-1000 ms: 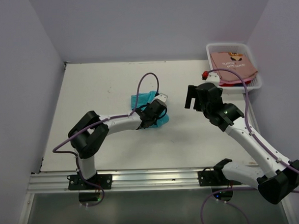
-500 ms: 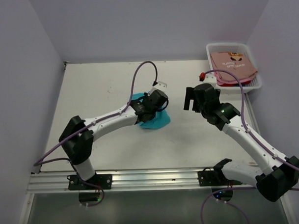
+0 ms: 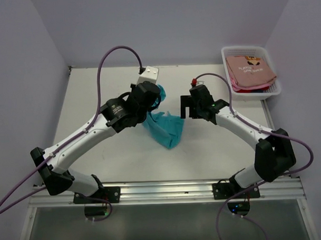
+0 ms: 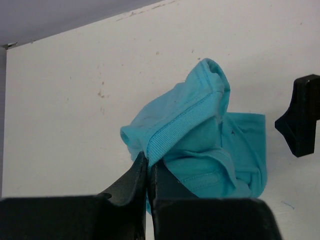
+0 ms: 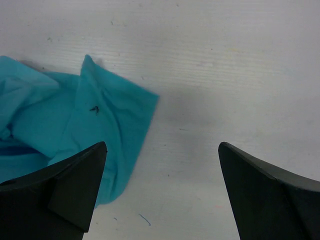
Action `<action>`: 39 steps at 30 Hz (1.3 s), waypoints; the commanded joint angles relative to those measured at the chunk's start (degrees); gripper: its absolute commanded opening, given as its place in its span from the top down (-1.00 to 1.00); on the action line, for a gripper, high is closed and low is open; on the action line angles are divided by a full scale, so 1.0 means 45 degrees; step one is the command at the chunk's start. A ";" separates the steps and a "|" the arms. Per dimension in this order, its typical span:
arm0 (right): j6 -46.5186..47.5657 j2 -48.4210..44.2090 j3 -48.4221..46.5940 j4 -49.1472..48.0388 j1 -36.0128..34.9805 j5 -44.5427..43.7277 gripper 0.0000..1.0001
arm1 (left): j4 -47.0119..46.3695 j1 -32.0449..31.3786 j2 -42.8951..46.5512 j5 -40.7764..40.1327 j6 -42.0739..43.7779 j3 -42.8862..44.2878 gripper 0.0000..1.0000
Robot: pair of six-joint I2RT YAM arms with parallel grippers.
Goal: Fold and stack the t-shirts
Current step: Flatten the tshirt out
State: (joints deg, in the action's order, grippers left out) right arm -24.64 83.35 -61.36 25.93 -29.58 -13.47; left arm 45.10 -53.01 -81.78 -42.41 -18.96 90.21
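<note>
The left gripper [image 4: 147,162], pressed tight on the teal shirt's [image 3: 163,128] ribbed edge, holds it raised over the table's [image 3: 96,90] middle so it drapes, while the right gripper [image 5: 161,150], fingers spread wide, hovers beside its loose corner, likely to grab it.

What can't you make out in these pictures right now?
- Top view: teal shirt, upper part hidden behind left gripper.
- Top view: pink shirt covers whatever lies under it in the basket; its print is too small.
- Right wrist view: teal shirt cut off by the left edge.

Dark print on pink t-shirt [image 3: 249,68], too small to read.
</note>
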 commanded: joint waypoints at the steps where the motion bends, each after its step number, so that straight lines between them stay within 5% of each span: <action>1: 0.0320 0.1084 -0.1399 -0.1251 0.0031 0.1487 -0.98 | 0.1714 0.0004 0.0438 -0.0691 -0.0804 0.0069 1.00; 12: -0.0654 0.4441 -0.2476 -0.3847 -0.0085 0.7621 -0.94 | 0.2399 0.0004 0.1337 -0.0887 -0.1919 -0.1043 1.00; 24: -0.0305 0.6575 -0.3376 -0.2970 -0.1589 0.6960 -0.74 | 0.2263 0.0004 0.1962 -0.1199 -0.2368 -0.1454 1.00; 26: -0.0305 0.6711 -0.3317 -0.2854 -0.1687 0.6804 -0.50 | 0.2166 0.0004 0.2078 -0.1258 -0.2368 -0.1571 1.00; 30: -0.0285 0.6809 -0.3181 -0.2405 -0.2019 0.5907 0.33 | 0.2048 0.0004 0.2274 -0.1278 -0.2466 -0.1844 1.00; 31: -0.0285 0.6790 -0.3141 -0.2288 -0.2039 0.5634 0.73 | 0.2028 0.0004 0.2352 -0.1297 -0.2505 -0.1980 1.00; 32: -0.0305 0.6751 -0.3102 -0.2054 -0.2039 0.5109 0.91 | 0.2028 0.0004 0.2411 -0.1297 -0.2583 -0.2039 1.00; 39: -0.0012 0.5115 -0.2478 -0.1115 -0.2039 0.2431 1.00 | 0.2106 0.0004 0.2996 -0.1414 -0.2857 -0.2508 1.00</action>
State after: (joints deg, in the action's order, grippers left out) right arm -25.71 112.46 -73.65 17.67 -38.72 5.32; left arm 55.59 -53.01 -70.87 -45.89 -29.63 79.35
